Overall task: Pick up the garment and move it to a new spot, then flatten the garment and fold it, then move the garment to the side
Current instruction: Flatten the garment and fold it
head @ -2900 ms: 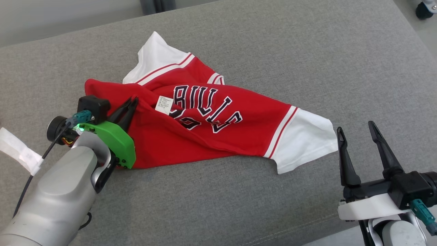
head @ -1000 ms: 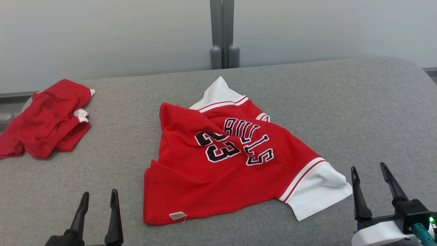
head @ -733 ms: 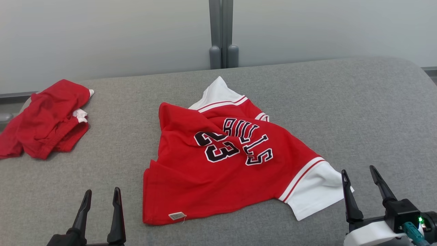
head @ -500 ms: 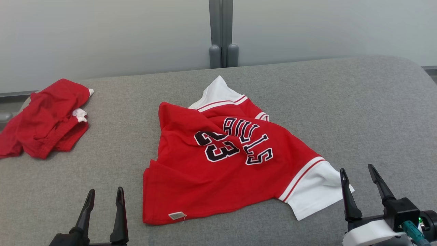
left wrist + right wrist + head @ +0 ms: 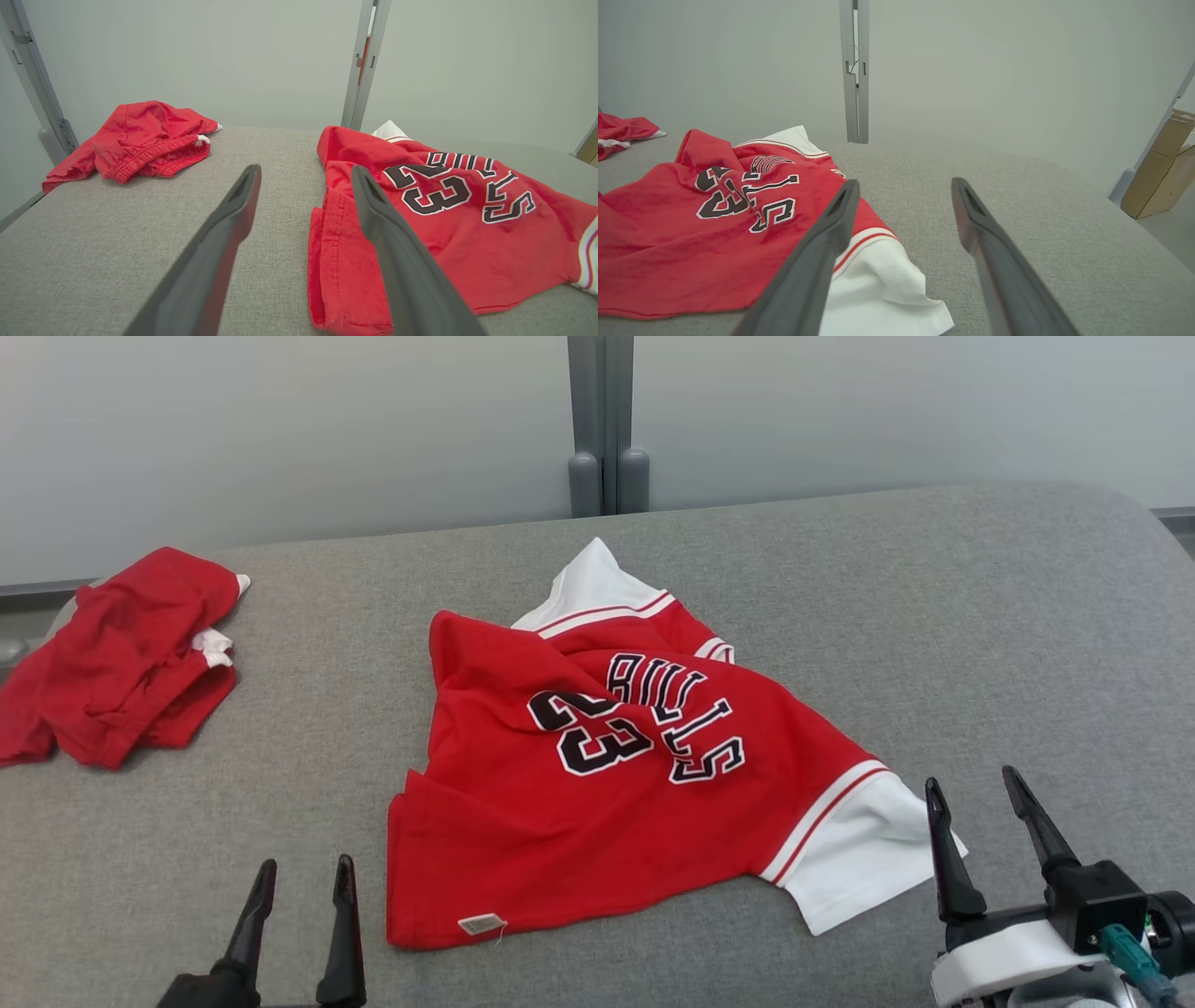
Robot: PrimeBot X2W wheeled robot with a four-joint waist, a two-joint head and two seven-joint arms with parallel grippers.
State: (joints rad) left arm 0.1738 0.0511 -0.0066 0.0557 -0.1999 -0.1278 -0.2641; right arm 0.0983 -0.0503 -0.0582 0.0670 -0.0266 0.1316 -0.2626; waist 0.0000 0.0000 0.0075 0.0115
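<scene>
Shirt (image 5: 597,803): red, lying rumpled on the middle of the grey bench (image 5: 934,616), lettered side up, held by nothing. It sits between the two sets of jaws.

Left jaws: at the near left, open wide, empty. They are just left of the shirt's hem corner, where a small white label (image 5: 483,925) shows, with bare bench between in the head view. In the left wrist view one finger (image 5: 397,252) crosses in front of the hem edge; contact cannot be told.

Right jaws: at the near right, open wide, empty. The tip of the inner finger (image 5: 945,845) lines up with the outer edge of the near white sleeve (image 5: 859,859). Touching or just above: cannot tell.

Orientation: hem edge faces the robot's left; the tops of the number 23 (image 5: 588,733) and of the word beside it face right. Second white sleeve (image 5: 588,588) points to the far side. Longest stretch runs slantwise, from the far left corner of the hem to the near right sleeve.

Also on the bench: a heap of red cloth (image 5: 121,653) at the far left, well apart from the shirt.
</scene>
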